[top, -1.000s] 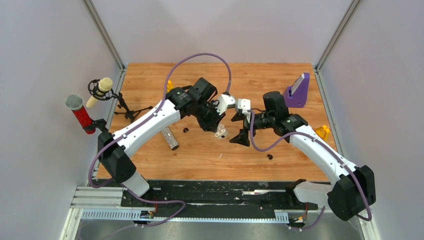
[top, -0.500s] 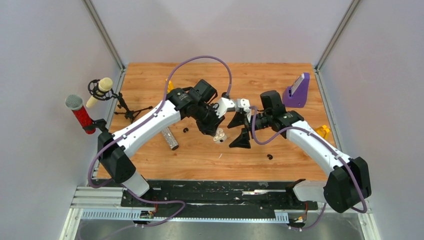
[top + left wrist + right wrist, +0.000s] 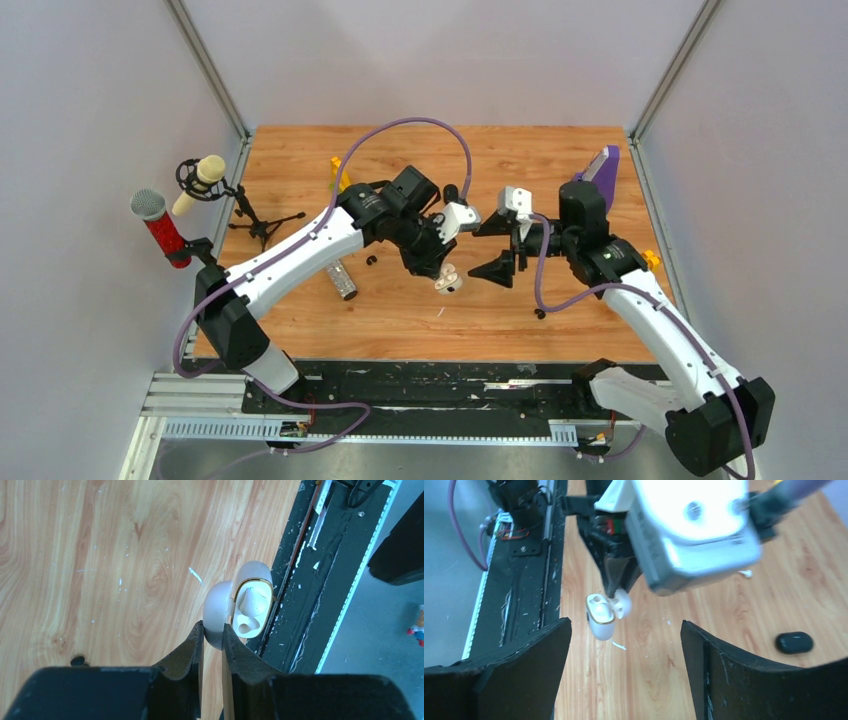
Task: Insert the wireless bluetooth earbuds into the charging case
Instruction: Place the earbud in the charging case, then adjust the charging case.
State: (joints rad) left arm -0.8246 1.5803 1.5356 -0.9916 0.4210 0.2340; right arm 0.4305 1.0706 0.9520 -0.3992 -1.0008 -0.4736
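My left gripper (image 3: 213, 627) (image 3: 441, 268) is shut on the lid of the open white charging case (image 3: 252, 607) (image 3: 448, 279) and holds it above the table. The gold-rimmed body faces my left wrist camera. Its lower cavity is empty and a white shape sits in the upper one; I cannot tell whether that is an earbud. My right gripper (image 3: 496, 250) (image 3: 626, 622) stands open just right of the case, with nothing between its fingers. One black earbud (image 3: 372, 261) (image 3: 794, 642) lies left of the left gripper, another (image 3: 540, 314) near the right arm.
A thin white sliver (image 3: 440, 312) lies on the wood under the case. A silver cylinder (image 3: 341, 278) lies at the left, two microphones (image 3: 160, 225) stand at the far left, and a purple stand (image 3: 597, 180) is at the back right. The black rail (image 3: 430, 385) runs along the near edge.
My right gripper has risen, and its jaws have narrowed a little. The left gripper has shifted the case slightly nearer.
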